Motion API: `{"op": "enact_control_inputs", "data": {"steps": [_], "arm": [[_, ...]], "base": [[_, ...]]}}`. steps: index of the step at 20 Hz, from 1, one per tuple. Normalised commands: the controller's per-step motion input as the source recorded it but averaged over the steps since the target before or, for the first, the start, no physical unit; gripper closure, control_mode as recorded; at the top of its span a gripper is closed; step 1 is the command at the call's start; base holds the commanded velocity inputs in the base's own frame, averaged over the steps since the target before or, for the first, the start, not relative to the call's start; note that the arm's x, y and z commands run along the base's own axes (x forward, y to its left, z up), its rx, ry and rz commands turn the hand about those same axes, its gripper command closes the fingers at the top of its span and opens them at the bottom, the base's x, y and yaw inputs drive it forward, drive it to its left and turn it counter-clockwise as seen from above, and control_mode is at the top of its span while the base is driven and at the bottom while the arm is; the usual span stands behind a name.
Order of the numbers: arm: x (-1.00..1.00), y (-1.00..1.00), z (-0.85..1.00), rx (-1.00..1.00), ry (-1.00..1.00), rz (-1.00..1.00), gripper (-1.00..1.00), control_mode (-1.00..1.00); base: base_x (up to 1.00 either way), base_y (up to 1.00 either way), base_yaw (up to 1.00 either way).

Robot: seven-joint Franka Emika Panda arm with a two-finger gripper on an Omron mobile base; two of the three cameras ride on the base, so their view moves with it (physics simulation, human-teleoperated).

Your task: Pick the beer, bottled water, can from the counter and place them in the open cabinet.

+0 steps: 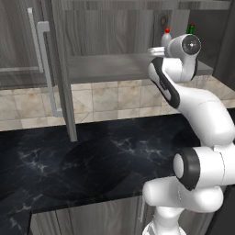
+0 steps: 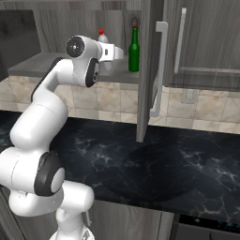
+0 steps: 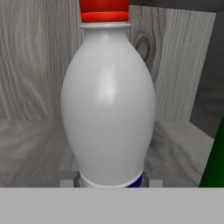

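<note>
When we look from the left base view, we see the arm reaching into the open cabinet (image 1: 110,69). The red cap of the bottled water (image 1: 167,31) and the top of the beer (image 1: 191,28) peek out behind it.

From the right base view, the gripper (image 2: 118,53) is at the bottled water (image 2: 101,37) on the shelf, and the beer (image 2: 134,49) stands upright just beside it. The black counter (image 2: 178,164) lies below.

In the hand view, the bottled water (image 3: 108,100) stands upright between our fingers (image 3: 66,178), held around its middle. A green edge of the beer (image 3: 215,168) shows at the side.
</note>
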Motion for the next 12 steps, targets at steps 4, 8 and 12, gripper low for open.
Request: {"op": "enact_control_inputs", "data": {"steps": [4,8,12], "arm": [[0.04,0.0,-0.09,0.0,0.0,0.0,1.0,-1.0],[0.03,0.0,-0.05,0.0,0.0,0.0,1.0,-1.0],[0.1,0.0,-0.09,0.0,0.0,0.0,-1.0,-1.0]], "base": [[0.0,0.0,0.0],[0.0,0.0,0.0],[0.0,0.0,0.0]]}}
